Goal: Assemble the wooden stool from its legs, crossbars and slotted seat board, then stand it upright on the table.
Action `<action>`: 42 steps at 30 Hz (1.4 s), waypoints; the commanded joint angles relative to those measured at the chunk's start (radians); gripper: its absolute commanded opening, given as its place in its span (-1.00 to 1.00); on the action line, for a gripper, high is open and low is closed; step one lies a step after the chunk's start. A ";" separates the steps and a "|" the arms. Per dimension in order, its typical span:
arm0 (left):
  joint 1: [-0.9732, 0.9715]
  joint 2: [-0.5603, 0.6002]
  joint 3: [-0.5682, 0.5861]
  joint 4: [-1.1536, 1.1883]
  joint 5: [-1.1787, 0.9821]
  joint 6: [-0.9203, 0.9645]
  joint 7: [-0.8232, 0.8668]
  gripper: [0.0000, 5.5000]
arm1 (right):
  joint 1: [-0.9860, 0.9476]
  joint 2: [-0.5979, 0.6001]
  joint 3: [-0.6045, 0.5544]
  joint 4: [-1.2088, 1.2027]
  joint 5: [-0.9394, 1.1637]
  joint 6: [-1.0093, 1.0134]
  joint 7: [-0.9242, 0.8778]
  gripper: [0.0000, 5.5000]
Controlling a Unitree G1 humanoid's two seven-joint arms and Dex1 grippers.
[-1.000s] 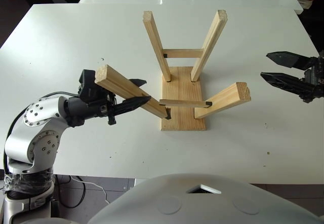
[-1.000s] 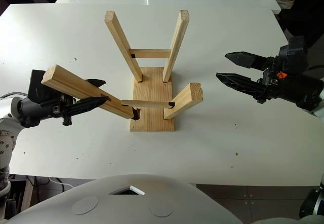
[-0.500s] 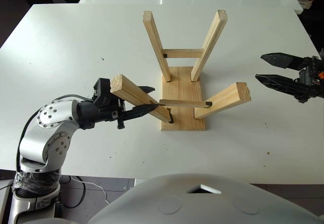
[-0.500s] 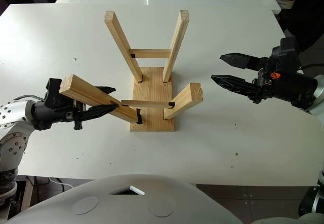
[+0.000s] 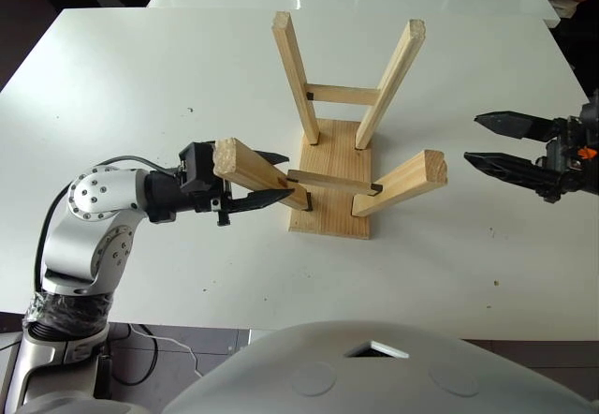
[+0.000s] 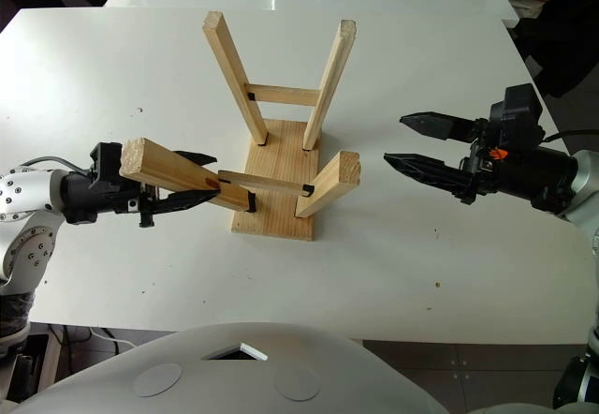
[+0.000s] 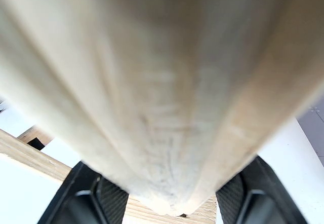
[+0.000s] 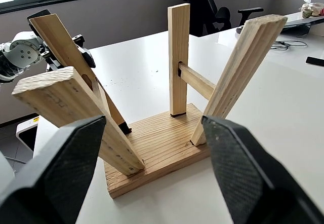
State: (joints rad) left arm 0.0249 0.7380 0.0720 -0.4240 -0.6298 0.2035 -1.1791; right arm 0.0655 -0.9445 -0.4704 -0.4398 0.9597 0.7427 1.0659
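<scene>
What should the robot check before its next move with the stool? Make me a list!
1. Left gripper grips the near-left leg: ok.
2. Right gripper is open and free: ok; it is apart from the near-right leg.
3. Far legs stand in the board with the far crossbar between them: ok.
4. Near legs stand straight: not ok; both lean outward.
5. Near crossbar sits fully in both near legs: cannot tell.
6. Stool stands upright: not ok; the board lies on the table with the legs pointing up.
</scene>
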 commanded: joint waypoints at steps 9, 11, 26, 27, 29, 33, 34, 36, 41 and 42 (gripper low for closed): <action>-0.040 0.063 -0.020 0.099 0.057 0.003 -0.048 -0.25 | 0.020 0.000 0.010 -0.035 -0.029 -0.023 0.006 0.27; -0.054 0.064 -0.027 0.116 0.062 -0.001 -0.054 -0.25 | 0.025 0.001 0.011 -0.036 -0.031 -0.026 0.009 0.27; -0.046 0.062 -0.050 0.064 -0.009 0.068 -0.041 -0.25 | 0.058 0.013 0.017 -0.063 -0.034 -0.048 0.004 0.27; -0.038 0.057 -0.051 0.054 -0.015 0.076 -0.033 -0.25 | 0.058 0.014 0.017 -0.062 -0.035 -0.049 0.005 0.27; -0.027 0.050 -0.054 0.039 -0.024 0.085 -0.022 -0.25 | 0.064 0.016 0.013 -0.064 -0.036 -0.052 0.003 0.27; -0.014 0.047 -0.054 0.030 -0.018 0.079 -0.005 -0.25 | 0.077 0.020 0.008 -0.069 -0.040 -0.060 0.000 0.27; -0.014 0.047 -0.053 0.031 -0.014 0.074 -0.003 -0.25 | 0.079 0.020 0.008 -0.070 -0.041 -0.061 0.000 0.27; -0.009 0.054 -0.046 0.038 -0.006 0.063 -0.005 -0.25 | 0.082 0.021 0.007 -0.072 -0.042 -0.064 -0.001 0.27; -0.031 0.065 -0.052 0.085 0.035 0.018 -0.019 -0.25 | 0.089 0.025 0.010 -0.075 -0.051 -0.072 -0.001 0.27; -0.039 0.066 -0.052 0.091 0.037 0.013 -0.019 -0.25 | 0.088 0.026 0.012 -0.075 -0.054 -0.074 -0.001 0.27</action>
State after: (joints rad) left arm -0.0157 0.7776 0.0414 -0.3723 -0.6740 0.2059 -1.1887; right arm 0.1493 -0.9144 -0.4573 -0.5034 0.9218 0.6796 1.0661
